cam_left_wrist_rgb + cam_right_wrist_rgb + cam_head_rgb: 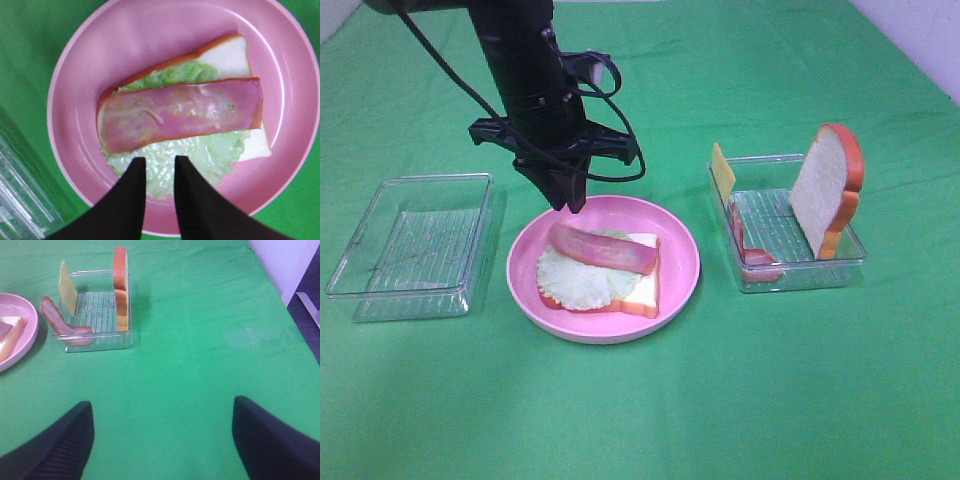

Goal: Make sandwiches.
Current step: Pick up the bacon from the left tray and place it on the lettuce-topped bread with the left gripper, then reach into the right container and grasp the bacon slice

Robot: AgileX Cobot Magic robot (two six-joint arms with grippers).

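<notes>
- Exterior high view: the left gripper (565, 200) hangs in the upper left of the frame, over the far rim of the pink plate (682, 238). From this angle its fingertips show as two dark points close together, so the gap between them is hard to judge here. The arm above it is cut off by the top edge.
- At the centre of the frame the partly built sandwich (605, 272) lies on the plate: a lower bread slice (646, 288), lettuce (570, 280) on it and a bacon strip (605, 250) on top.
- At the right of the frame, the right tray (800, 277) holds an upright bread slice (825, 190), a cheese slice (722, 170) leaning at its far corner and a second bacon strip (752, 252), partly masked by the tray wall. The left tray (380, 290) stands at the left.
- Left wrist view: this view alone settles the left gripper (160, 162). Its fingers (131, 195) stand slightly parted and released, with nothing between them, just above the lettuce (200, 152) edge. The bacon strip (182, 115) lies clear of the tips. The plate (150, 35) rim is cropped, and only a corner of the left tray (20, 200) appears.
- Right wrist view: only here does the right gripper (162, 405) appear. Its fingers (60, 440) are spread wide over bare green cloth (200, 340) and grasp nothing, well apart from the right tray (100, 344).
- The upright bread slice (120, 290) shows edge-on, so its face is hidden. The cheese slice (66, 282) and the second bacon strip (60, 322) show clearly. The plate (27, 332) and the sandwich are largely cut off by the frame edge.
</notes>
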